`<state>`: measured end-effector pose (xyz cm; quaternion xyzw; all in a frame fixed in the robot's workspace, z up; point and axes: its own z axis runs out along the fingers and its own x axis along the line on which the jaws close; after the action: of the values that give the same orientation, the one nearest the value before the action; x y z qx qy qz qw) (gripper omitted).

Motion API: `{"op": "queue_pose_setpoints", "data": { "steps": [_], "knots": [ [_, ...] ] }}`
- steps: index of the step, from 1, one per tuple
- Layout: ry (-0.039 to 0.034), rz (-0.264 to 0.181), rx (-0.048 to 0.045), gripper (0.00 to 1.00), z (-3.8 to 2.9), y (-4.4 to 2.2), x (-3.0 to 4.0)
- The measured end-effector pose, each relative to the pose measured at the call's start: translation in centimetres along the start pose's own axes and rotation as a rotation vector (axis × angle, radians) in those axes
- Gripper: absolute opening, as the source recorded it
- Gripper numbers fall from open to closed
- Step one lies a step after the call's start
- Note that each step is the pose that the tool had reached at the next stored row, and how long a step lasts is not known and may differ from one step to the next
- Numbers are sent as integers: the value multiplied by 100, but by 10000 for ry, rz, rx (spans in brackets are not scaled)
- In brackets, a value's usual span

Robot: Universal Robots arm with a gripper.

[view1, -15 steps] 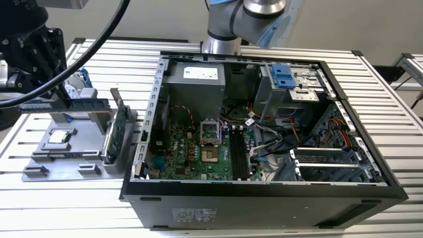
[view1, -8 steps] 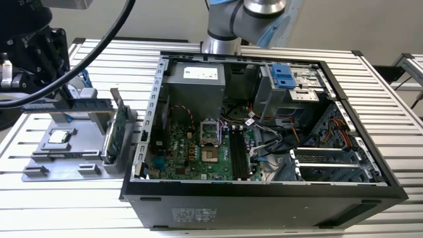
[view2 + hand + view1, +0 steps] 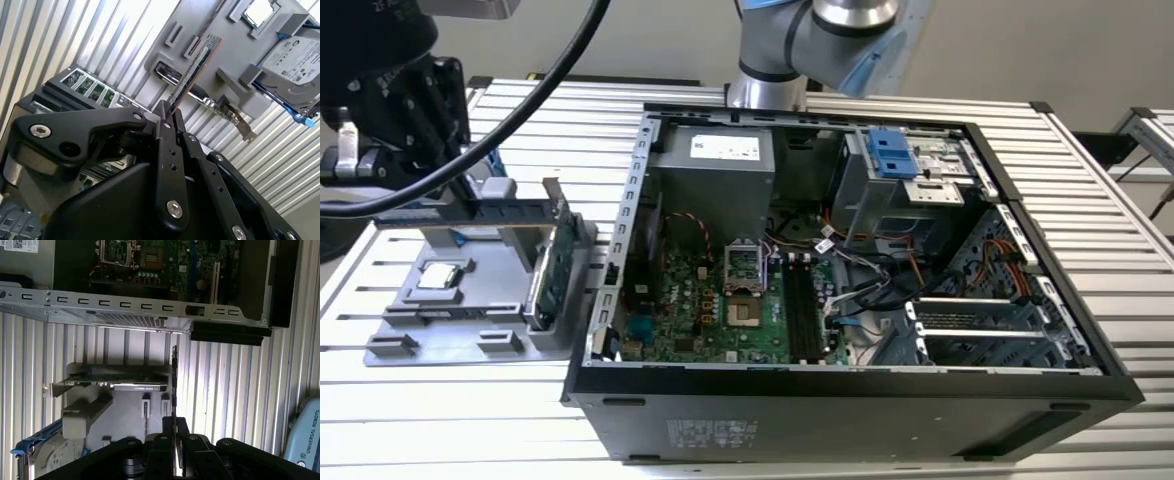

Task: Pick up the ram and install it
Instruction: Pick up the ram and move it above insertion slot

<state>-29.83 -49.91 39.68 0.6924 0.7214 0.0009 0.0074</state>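
gripper (image 3: 167,114): pinching ram near its middle
ram (image 3: 194,67): on edge in the air, over the tray rim, tip toward case
tray (image 3: 125,415): grey, holding expansion card (image 3: 120,382) and hard drive (image 3: 292,60)
case (image 3: 150,310): open, near tray on slatted surface (image 3: 225,390)

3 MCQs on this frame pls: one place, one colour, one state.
1. The ram is: A) in a motherboard slot B) outside the case, by the grey tray C) in a drive bay
2. The hard drive has rails that are: A) red B) yellow C) blue
3. Gripper: A) shut on the ram B) open, empty C) shut on the hard drive
1B: it juts from the gripper by the tray, short of the case. 2C: blue rails edge the drive. 3A: it clamps the ram.
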Motion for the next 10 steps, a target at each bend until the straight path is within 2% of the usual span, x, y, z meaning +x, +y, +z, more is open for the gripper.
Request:
{"op": "queue_pose_setpoints", "data": {
  "steps": [10],
  "knots": [
    [-1, 0, 0, 0, 1, 89, -4]
  ]
}}
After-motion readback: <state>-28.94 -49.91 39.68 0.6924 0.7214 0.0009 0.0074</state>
